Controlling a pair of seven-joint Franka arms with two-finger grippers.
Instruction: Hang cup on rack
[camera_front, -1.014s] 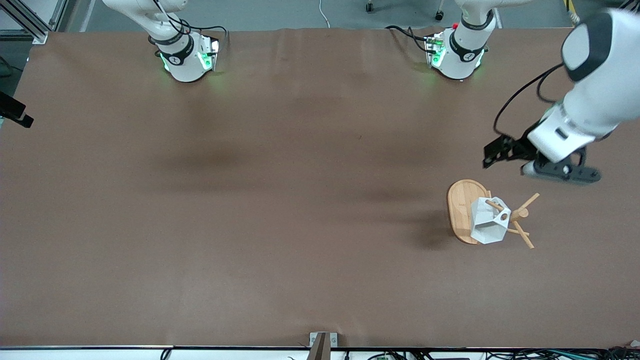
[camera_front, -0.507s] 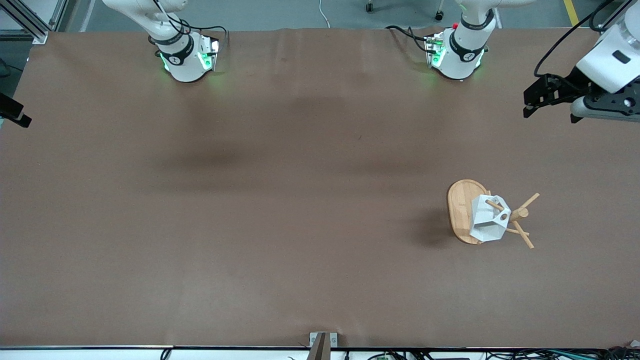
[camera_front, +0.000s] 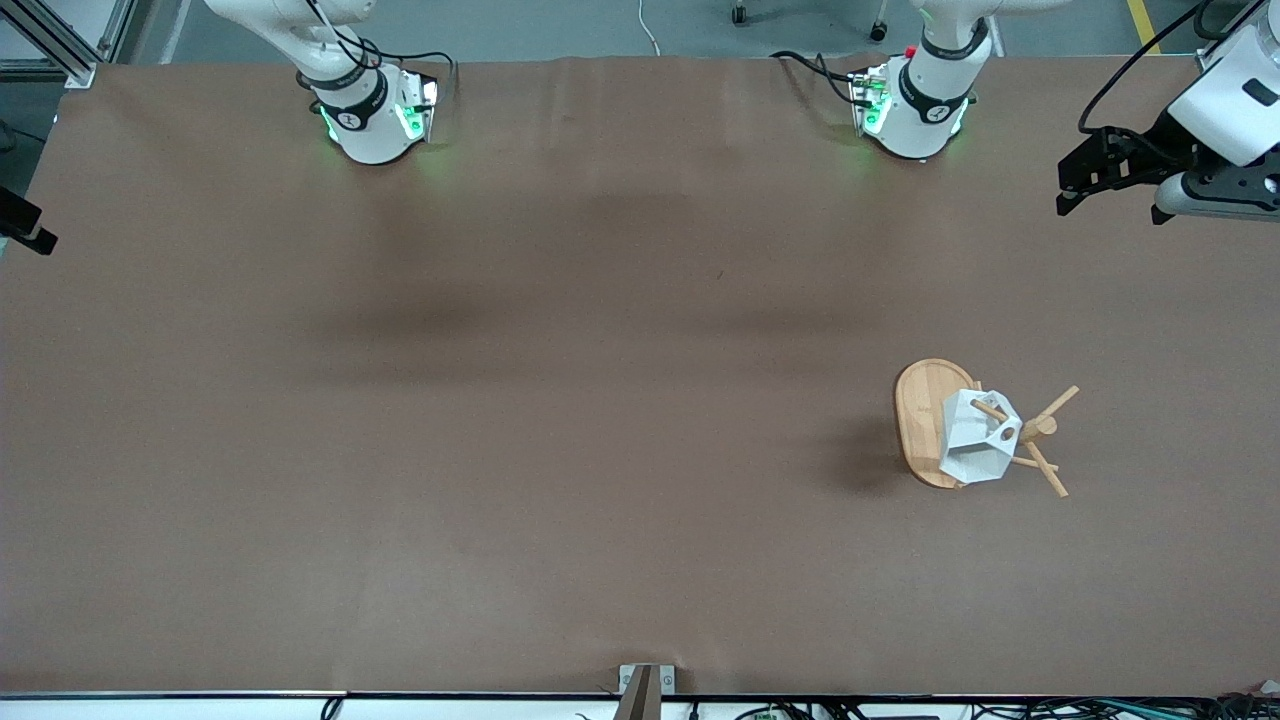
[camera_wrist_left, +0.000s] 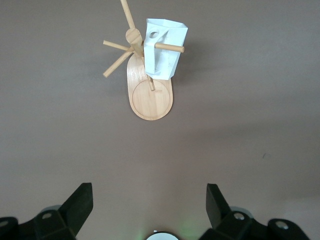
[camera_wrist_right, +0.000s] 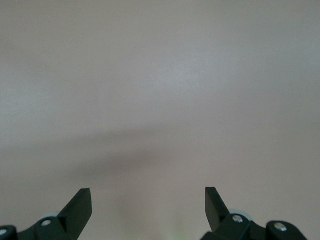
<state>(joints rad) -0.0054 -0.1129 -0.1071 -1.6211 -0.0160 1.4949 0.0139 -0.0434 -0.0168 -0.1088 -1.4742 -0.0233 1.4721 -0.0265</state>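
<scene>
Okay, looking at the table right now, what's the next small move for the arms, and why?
Probably none beyond parking. The cup already hangs on a peg of the rack, the peg passing through its tab hole. The left gripper is open and empty, high over the left arm's end of the table, clear of the rack. The right gripper waits open over bare table.

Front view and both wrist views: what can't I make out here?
- Right pincer: only a black piece of it shows in the front view, the arm cut off by its left edge; the right wrist view shows only open fingertips over bare table.
- Left pincer: partly cut by the front view's edge.
- Cup on the rack: its inside shows in neither view.
- Rack base: partly covered by the cup.
</scene>
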